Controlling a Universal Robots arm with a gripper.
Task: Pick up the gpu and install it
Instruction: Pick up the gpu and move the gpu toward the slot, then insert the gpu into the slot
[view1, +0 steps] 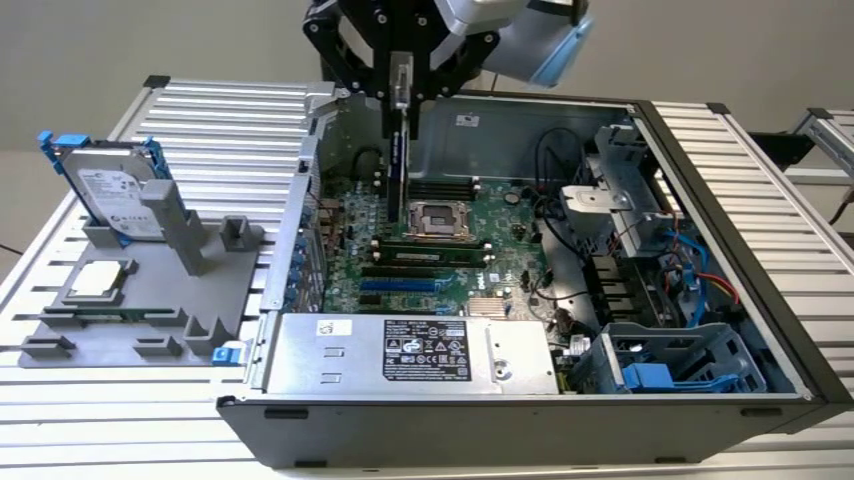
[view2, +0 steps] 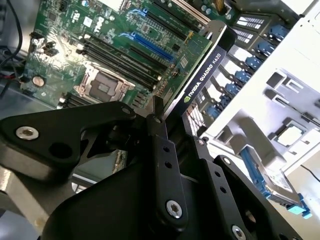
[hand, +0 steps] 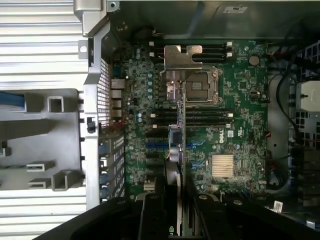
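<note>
My gripper (view1: 400, 95) hangs over the open computer case and is shut on the gpu (view1: 396, 160). The card is held upright and edge-on above the green motherboard (view1: 447, 235), close to the processor socket (view1: 437, 218). In the second wrist view the gpu (view2: 202, 70) shows its black shroud running out past the black fingers (view2: 159, 135). In the first wrist view the gpu (hand: 181, 145) appears as a thin edge with its silver end bracket (hand: 179, 56) at the far end, over the socket and the blue slots (hand: 156, 148).
The case walls (view1: 721, 210) ring the motherboard, with a silver power supply (view1: 407, 355) at the front and cables and drive cages (view1: 667, 360) on the exterior view's right. A grey fixture (view1: 147, 300) on the left holds a hard drive (view1: 114, 190) with blue rails.
</note>
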